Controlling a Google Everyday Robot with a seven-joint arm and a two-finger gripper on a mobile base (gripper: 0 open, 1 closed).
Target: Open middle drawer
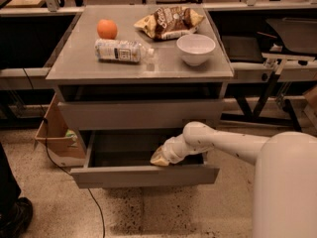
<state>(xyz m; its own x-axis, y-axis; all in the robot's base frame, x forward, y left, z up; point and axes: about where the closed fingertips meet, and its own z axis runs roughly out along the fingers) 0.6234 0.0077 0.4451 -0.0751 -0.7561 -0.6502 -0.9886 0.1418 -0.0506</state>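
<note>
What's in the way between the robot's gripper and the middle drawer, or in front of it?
Nothing visible. The gripper sits inside the middle drawer, right at its front panel. Ahead of the drawer, a black cable lies low on the floor under one front corner; the cardboard box stands off to the side.

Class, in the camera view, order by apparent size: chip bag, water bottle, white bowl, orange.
1. chip bag
2. water bottle and white bowl: look alike
3. orange
The gripper is in the open middle drawer, by its front.
</note>
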